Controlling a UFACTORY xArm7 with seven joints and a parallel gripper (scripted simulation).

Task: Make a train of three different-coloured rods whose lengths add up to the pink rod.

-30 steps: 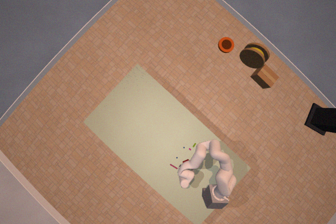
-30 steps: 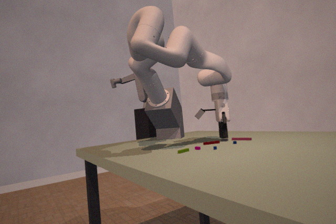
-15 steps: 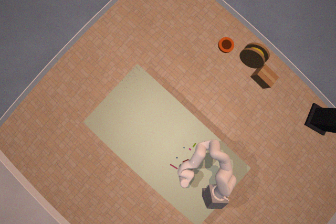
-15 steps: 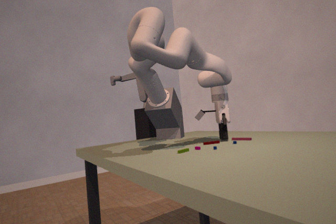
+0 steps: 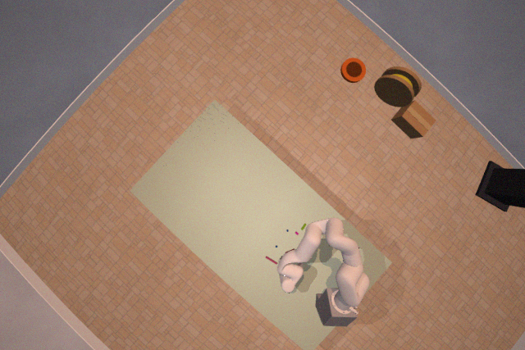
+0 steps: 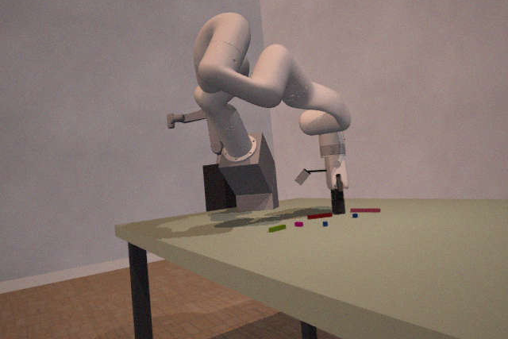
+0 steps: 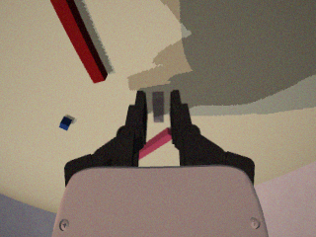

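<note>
My gripper (image 7: 158,102) stands low over the table, its fingers a little apart on either side of the short grey rod (image 7: 158,107) without touching it. The rod lies lengthwise in the gap. The pink rod (image 7: 154,144) shows under the fingers and lies to the right of them in the side view (image 6: 365,209). The red rod (image 7: 79,34) (image 6: 319,215) lies close by on the left. A lime rod (image 6: 276,228), a magenta rod (image 6: 298,224) and two blue rods (image 6: 325,223) (image 6: 355,215) lie apart in front. In the side view the fingers (image 6: 337,204) hide the grey rod.
The arm's base block (image 6: 246,179) stands at the table's back edge. From above, the arm (image 5: 321,248) covers part of the rods. An orange pot (image 5: 353,69), a round stool (image 5: 396,85) and a box (image 5: 414,119) stand on the floor far off.
</note>
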